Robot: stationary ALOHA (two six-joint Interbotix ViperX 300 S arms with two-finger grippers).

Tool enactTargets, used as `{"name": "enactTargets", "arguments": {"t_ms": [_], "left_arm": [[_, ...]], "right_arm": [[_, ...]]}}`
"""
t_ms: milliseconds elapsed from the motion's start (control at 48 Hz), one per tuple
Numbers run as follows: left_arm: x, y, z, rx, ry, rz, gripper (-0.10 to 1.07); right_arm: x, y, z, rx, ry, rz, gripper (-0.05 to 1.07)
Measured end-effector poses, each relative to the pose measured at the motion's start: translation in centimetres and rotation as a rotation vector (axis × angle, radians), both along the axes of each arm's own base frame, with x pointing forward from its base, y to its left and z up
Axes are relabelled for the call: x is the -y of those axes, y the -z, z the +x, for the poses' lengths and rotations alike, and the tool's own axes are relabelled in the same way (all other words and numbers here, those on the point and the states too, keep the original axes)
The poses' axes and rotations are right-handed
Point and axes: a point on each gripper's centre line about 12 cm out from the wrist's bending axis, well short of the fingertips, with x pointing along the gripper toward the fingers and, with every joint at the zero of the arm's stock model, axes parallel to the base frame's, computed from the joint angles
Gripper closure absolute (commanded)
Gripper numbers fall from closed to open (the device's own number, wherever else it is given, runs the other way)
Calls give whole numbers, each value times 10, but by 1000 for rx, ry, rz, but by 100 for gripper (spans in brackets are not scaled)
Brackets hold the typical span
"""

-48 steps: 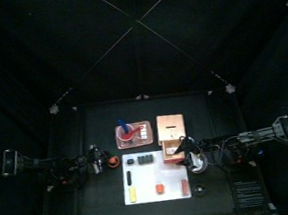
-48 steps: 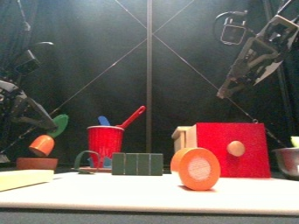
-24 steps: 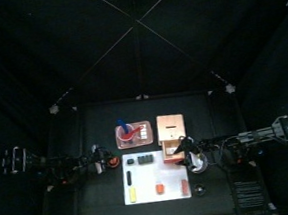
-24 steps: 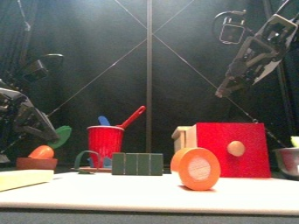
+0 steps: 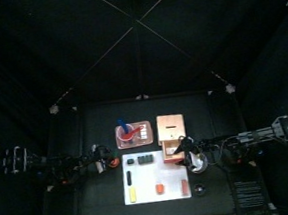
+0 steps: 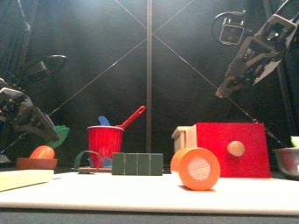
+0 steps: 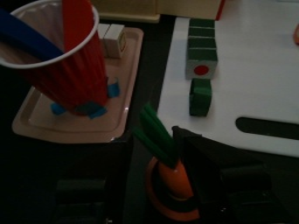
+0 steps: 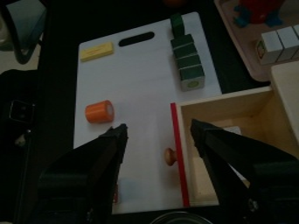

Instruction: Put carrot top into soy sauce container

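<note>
Left wrist view: the carrot top (image 7: pixel 173 171) is seen lying in a small brownish round dish (image 7: pixel 176 206), orange stub inside the rim, green leaves (image 7: pixel 153 133) pointing out toward the tray (image 7: pixel 35 122).
Place: in the front view the carrot top (image 6: pixel 42 152) sits in the brownish dish (image 6: pixel 33 163) at the table's left edge, left of the red cup (image 6: pixel 105 144); the dish is judged to be the soy sauce container.
Look: a short orange cone with a cluster of dark green blade-shaped leaves; the surface looks smooth and moulded, like a toy.
Handling: probably light and stiff, likely plastic, so little force would be needed; the smooth rounded stub could slip or roll against the dish wall.
Where to hold: the orange body, across its width, is judged the surest place; the leaves look thinner and may flex or twist.
Left claw (image 7: pixel 138 194): the dark jaws are seen standing wide apart on either side of the dish, with nothing held between them.
Right claw (image 8: pixel 160 144): raised above the table near the red box (image 6: pixel 226 150), jaws apart, empty.
Progress: the carrot top appears to be in the dish, so the task looks essentially done.
</note>
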Motion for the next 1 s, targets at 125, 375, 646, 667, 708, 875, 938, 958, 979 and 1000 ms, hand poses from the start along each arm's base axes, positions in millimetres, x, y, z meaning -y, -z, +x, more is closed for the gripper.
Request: {"name": "enactTargets", "arguments": {"t_ms": [125, 375, 646, 667, 708, 875, 938, 958, 979, 1000], "left_arm": [[8, -5, 1, 25, 32, -7, 18], [15, -15, -4, 75, 57, -24, 18], [17, -56, -10, 286, 94, 14, 18], [18, -59, -11, 306, 101, 21, 18], [19, -66, -12, 339, 113, 33, 18], [26, -85, -12, 411, 186, 99, 18], [29, -94, -7, 430, 216, 127, 18], [29, -97, -6, 435, 223, 132, 18], [30, -100, -4, 440, 230, 135, 18], [31, -103, -3, 442, 239, 144, 18]], "right_arm": [[0, 0, 0, 0, 5, 5, 11], [0, 3, 1, -9, 8, 11, 11], [0, -2, 3, 4, 4, 6, 11], [0, -3, 3, 5, 3, 7, 11], [0, -4, 3, 12, 2, 2, 11], [1, -13, 0, 51, 8, -3, 11], [1, -17, -1, 72, 12, -4, 11], [1, -19, -1, 81, 10, -7, 11], [1, -20, -1, 89, 13, -8, 11], [0, -22, -2, 96, 12, -9, 11]]}}
